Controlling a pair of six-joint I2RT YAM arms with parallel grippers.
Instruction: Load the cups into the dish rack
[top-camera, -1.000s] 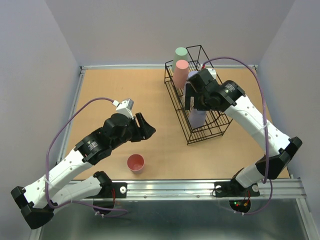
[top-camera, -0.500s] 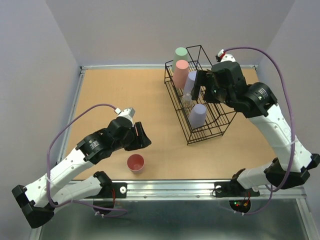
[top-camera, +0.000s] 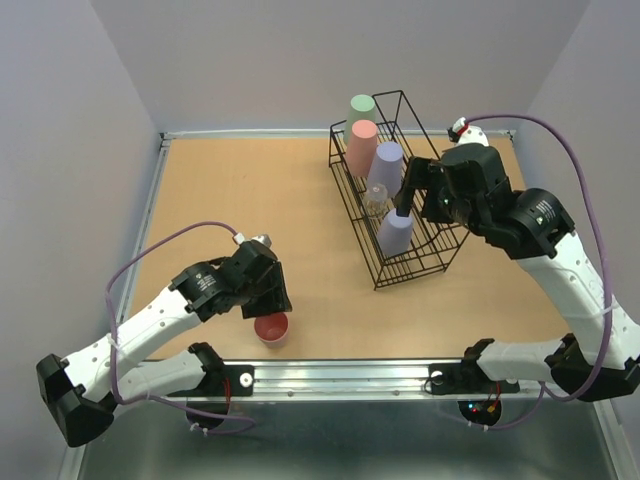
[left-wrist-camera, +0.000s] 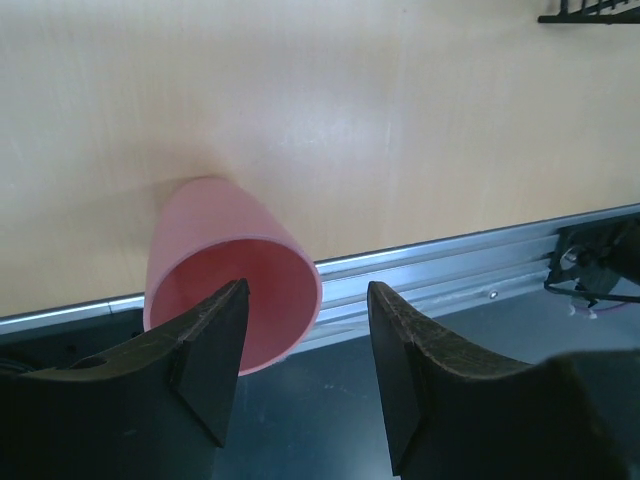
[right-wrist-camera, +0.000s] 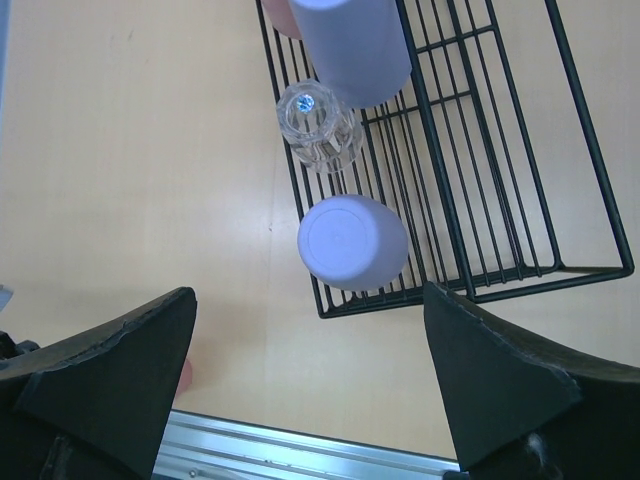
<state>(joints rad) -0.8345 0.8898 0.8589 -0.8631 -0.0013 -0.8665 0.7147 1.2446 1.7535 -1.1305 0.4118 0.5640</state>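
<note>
**Five cups in the rack, one salmon cup out on the table**

The dish rack (top-camera: 420, 258) stood at about 2 o'clock on the table (top-camera: 230, 180). Five cups sat in it, bases up. The pale green cup (top-camera: 361, 105) was at the rack's 12 o'clock end, with a salmon-red cup (top-camera: 360, 146) just beside it. Next came a lavender cup (top-camera: 385, 165), then the small clear cup (right-wrist-camera: 318, 125). A second lavender cup (right-wrist-camera: 352, 243) was nearest the 6 o'clock end.

The right gripper (right-wrist-camera: 307, 295) hung above the rack's 3 o'clock side. Its fingers were spread wide and held nothing.

The last salmon-red cup (top-camera: 271, 326) stood mouth up at about 7 o'clock, close to the metal rail (top-camera: 400, 375). The left gripper (left-wrist-camera: 305, 335) hovered over it with its fingers apart. One finger (left-wrist-camera: 212, 352) crossed in front of the cup's rim. Whether it touched the cup could not be told.
</note>
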